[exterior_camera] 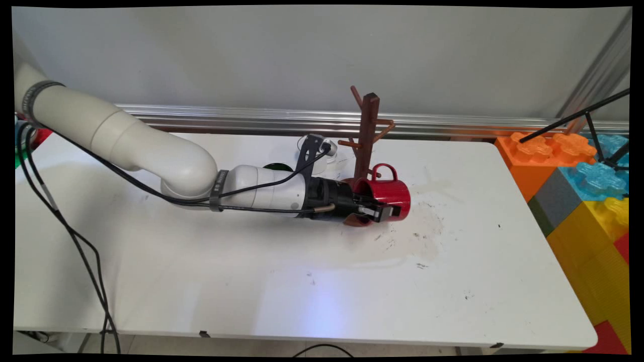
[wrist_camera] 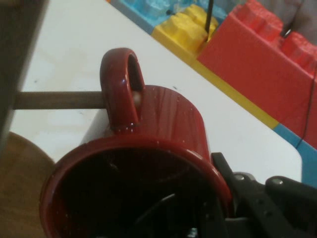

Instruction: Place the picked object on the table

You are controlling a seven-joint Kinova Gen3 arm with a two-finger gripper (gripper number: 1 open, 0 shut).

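Observation:
My gripper (exterior_camera: 385, 211) is shut on a red mug (exterior_camera: 390, 193), with one finger inside the mouth and the other outside against the wall. The mug lies sideways just above the table, handle (exterior_camera: 385, 171) pointing up, right beside a brown wooden mug tree (exterior_camera: 367, 136). In the hand view the mug (wrist_camera: 163, 144) fills the lower frame, its mouth facing the camera. A low peg (wrist_camera: 59, 100) of the tree runs in from the left and its tip sits in the loop of the handle (wrist_camera: 121, 84). The outer finger (wrist_camera: 233, 183) shows at the mug's right.
The tree's round base (exterior_camera: 358, 219) sits under the gripper. Large toy bricks (exterior_camera: 578, 186) in orange, blue and yellow stand off the table's right end, with black tripod legs (exterior_camera: 593, 125) over them. A small white object (exterior_camera: 329, 148) lies behind the arm. Dark smudges (exterior_camera: 422, 236) mark the table.

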